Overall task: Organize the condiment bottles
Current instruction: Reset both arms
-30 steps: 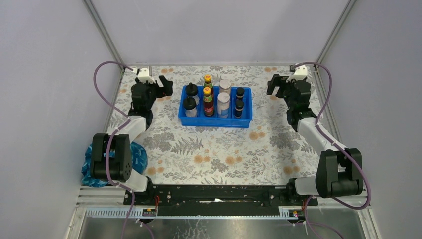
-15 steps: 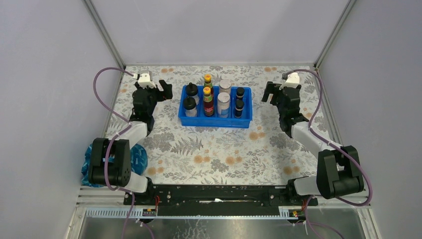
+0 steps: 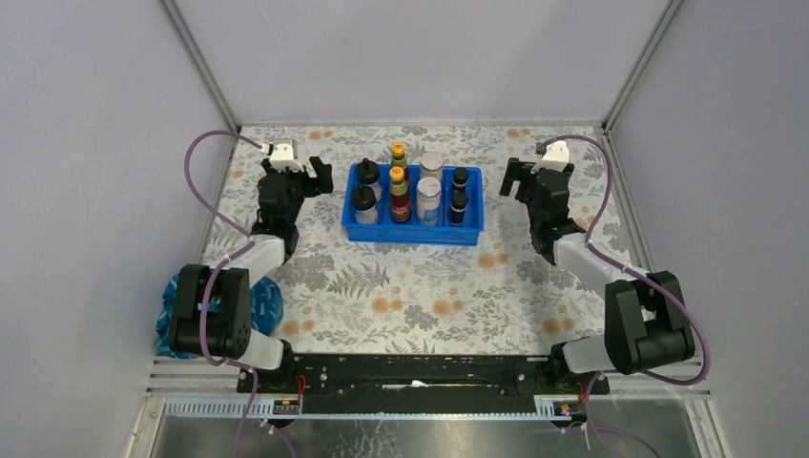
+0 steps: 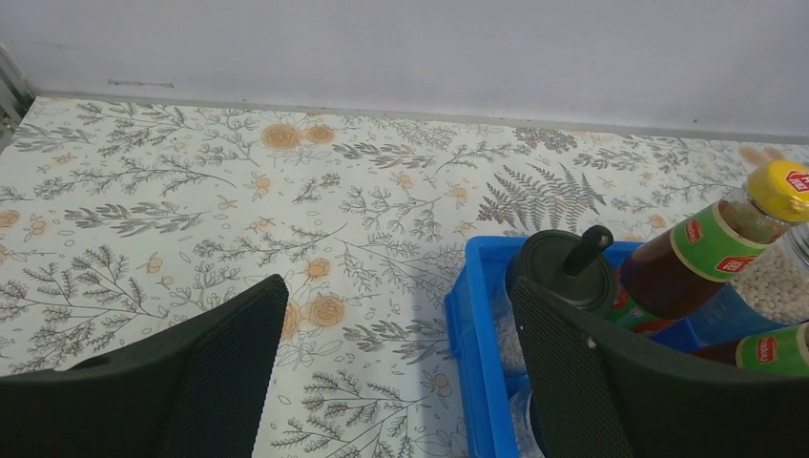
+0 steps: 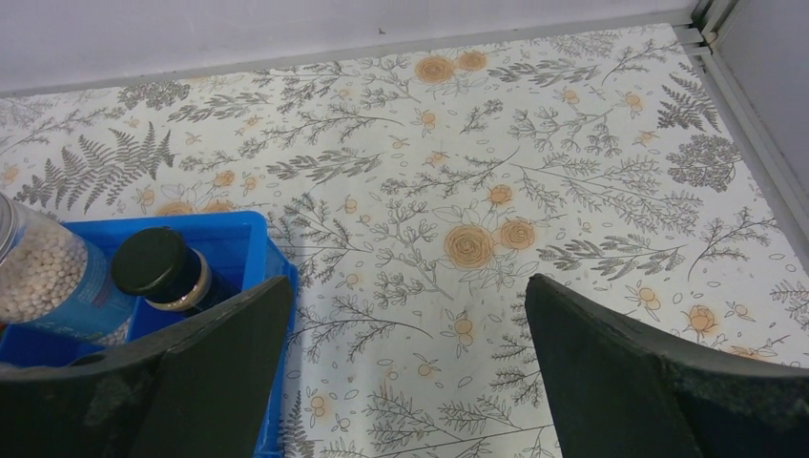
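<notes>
At the near edge, around 8 o'clock on the floral-printed surface [image 3: 410, 296], a crumpled blue plastic bag [image 3: 170, 310] sits against the left arm's base. From the two bases a broad band of printed surface runs up to the blue plastic tray [image 3: 410, 235]. The tray stands past the middle toward 12 o'clock, its long walls parallel to the near edge.

The left gripper [image 3: 318, 175] hovers at 9 o'clock of the tray, near its short wall but apart from it. Its fingers are spread wide, with only printed surface and the tray's edge between them. The right gripper [image 3: 515, 178] hangs at 3 o'clock of the tray, a little farther from the wall, and is just as wide open and holds nothing. Outside each gripper a margin of surface reaches the metal frame rail [image 5: 739, 91] at the side edge.

All eight bottles stand upright inside the tray, in four near-and-far pairs. From 9 to 3 o'clock these are:
- clear bottles with black domed tops [image 3: 363, 198]
- dark green-and-red-labelled bottles with yellow caps [image 3: 397, 191]
- clear silver-lidded jars [image 3: 428, 198], holding white beads
- tiny dark black-capped bottles [image 3: 458, 202]

The domed pair sits just inside the wall facing the left gripper. The tiny pair sits just inside the wall facing the right.

Beyond the tray, at 12 o'clock, a narrow strip of surface meets the pale grey back wall [image 3: 410, 57].
</notes>
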